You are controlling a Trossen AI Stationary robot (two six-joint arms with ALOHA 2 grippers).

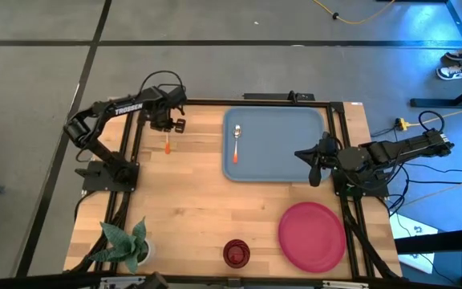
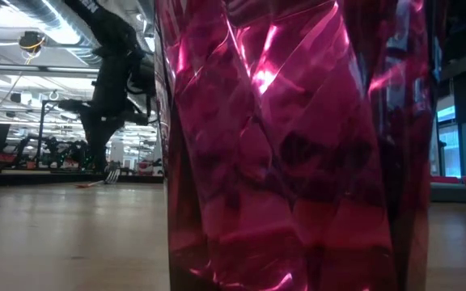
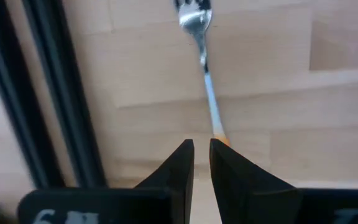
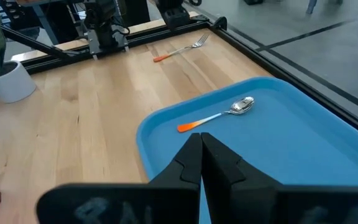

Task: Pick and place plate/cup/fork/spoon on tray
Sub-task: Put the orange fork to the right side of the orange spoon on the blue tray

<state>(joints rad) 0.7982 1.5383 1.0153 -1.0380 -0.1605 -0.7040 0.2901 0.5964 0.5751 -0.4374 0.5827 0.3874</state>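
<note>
The fork (image 1: 167, 144) lies flat on the wooden table left of the tray, its tined head (image 3: 194, 18) toward the far edge and its orange handle toward the near edge. My left gripper (image 1: 168, 128) hangs over it, fingers nearly shut (image 3: 202, 155), beside the orange handle end (image 3: 220, 135). The spoon (image 1: 237, 136) lies in the blue tray (image 1: 295, 128). My right gripper (image 1: 305, 156) is shut and empty over the tray's right part (image 4: 201, 142). The pink-red plate (image 1: 311, 235) and the dark red cup (image 1: 236, 253) stand near the near edge.
A potted plant (image 1: 127, 245) stands at the near left corner. Black frame rails (image 1: 127, 144) run along the table's sides and far edge, close to the fork. The cup (image 2: 290, 145) blocks most of the low view. Bare wood lies between the tray and the plant.
</note>
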